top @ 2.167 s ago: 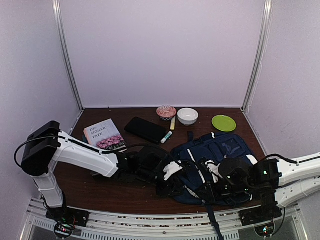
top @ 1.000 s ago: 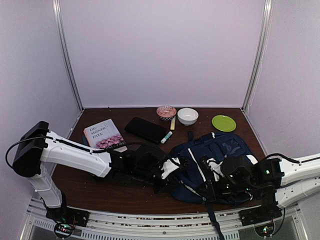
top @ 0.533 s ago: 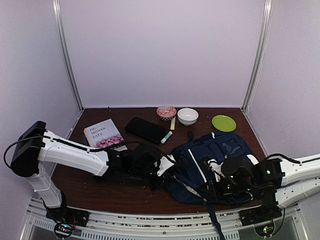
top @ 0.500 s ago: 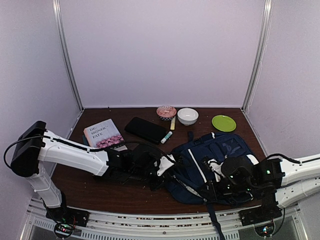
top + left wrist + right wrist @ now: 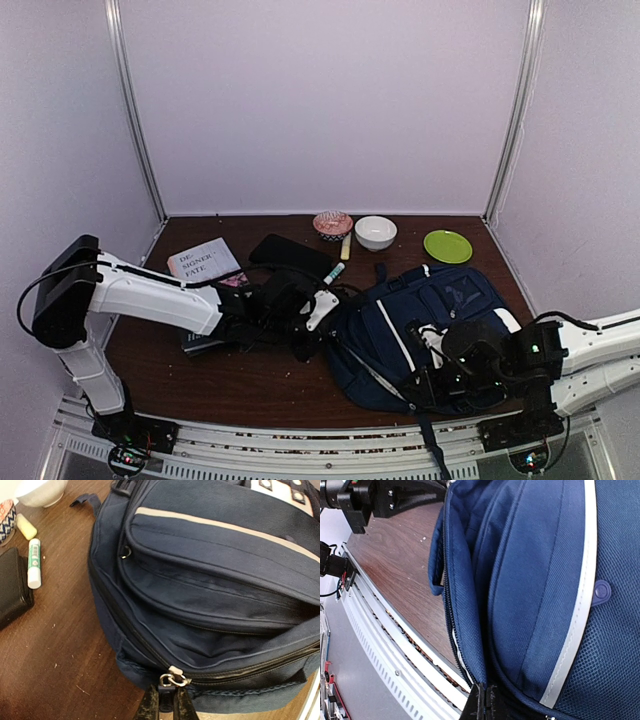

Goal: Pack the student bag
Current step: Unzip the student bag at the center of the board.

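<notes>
The student bag (image 5: 440, 305) is a navy backpack with thin white stripes, lying at the right front of the table. My left gripper (image 5: 322, 318) is at the bag's left edge. In the left wrist view it (image 5: 165, 696) is shut on the small blue tab of the zipper pull (image 5: 172, 680), and the zipper behind it looks closed along the seam. My right gripper (image 5: 425, 378) is at the bag's near edge. In the right wrist view it (image 5: 485, 690) is shut on the fabric edge of the bag (image 5: 530, 580) beside the zipper track.
A book (image 5: 205, 260) lies at the left, partly under my left arm. Behind the bag are a black case (image 5: 290, 252), a glue stick (image 5: 333, 273), a yellow marker (image 5: 346, 246), a patterned cup (image 5: 332, 224), a white bowl (image 5: 375, 232) and a green plate (image 5: 447, 246).
My left gripper has moved back and to the left along the bag's left edge with the zipper pull in it. The bag's left side shifted with it. The right gripper stayed put.
</notes>
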`<action>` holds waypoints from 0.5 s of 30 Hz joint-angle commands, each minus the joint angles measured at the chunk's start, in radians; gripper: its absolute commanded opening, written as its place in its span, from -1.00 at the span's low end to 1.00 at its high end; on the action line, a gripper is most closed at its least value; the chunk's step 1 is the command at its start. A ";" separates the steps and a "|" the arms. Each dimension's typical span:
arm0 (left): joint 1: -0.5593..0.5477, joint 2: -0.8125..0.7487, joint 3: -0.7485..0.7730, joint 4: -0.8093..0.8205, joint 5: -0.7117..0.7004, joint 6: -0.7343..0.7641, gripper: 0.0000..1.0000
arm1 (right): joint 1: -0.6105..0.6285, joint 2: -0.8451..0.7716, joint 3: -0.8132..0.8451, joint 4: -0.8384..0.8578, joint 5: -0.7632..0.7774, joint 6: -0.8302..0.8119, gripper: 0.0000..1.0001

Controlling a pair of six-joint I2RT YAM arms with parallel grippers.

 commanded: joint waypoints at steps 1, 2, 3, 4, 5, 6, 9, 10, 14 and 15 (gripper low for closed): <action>0.027 0.026 0.032 -0.017 -0.061 -0.032 -1.00 | 0.022 -0.003 -0.049 -0.087 -0.034 0.054 -1.00; 0.027 0.017 0.026 -0.008 -0.044 -0.027 -1.00 | 0.026 -0.006 -0.052 -0.092 -0.035 0.057 -1.00; 0.025 0.006 0.016 0.005 -0.025 -0.021 -1.00 | 0.028 -0.009 -0.051 -0.093 -0.033 0.056 -1.00; 0.021 -0.010 0.001 0.021 -0.013 -0.018 -1.00 | 0.029 -0.016 -0.045 -0.088 -0.031 0.048 -1.00; 0.016 -0.025 -0.011 0.039 -0.009 -0.013 -1.00 | 0.030 -0.026 -0.032 -0.080 -0.024 0.031 -0.99; 0.008 -0.039 -0.020 0.044 -0.010 -0.009 -1.00 | 0.030 -0.035 -0.007 -0.077 -0.011 0.018 -0.79; -0.021 -0.068 -0.039 0.050 -0.025 -0.003 -1.00 | 0.030 -0.051 0.098 -0.081 0.079 -0.040 -0.17; -0.029 -0.074 -0.048 0.058 -0.028 -0.005 -1.00 | 0.030 -0.045 0.136 -0.079 0.117 -0.061 -0.02; -0.050 -0.083 -0.075 0.094 -0.030 -0.022 -1.00 | 0.012 0.040 0.271 -0.015 0.225 -0.127 0.25; -0.054 -0.082 -0.077 0.096 -0.030 -0.027 -1.00 | -0.002 0.077 0.286 -0.003 0.226 -0.130 0.25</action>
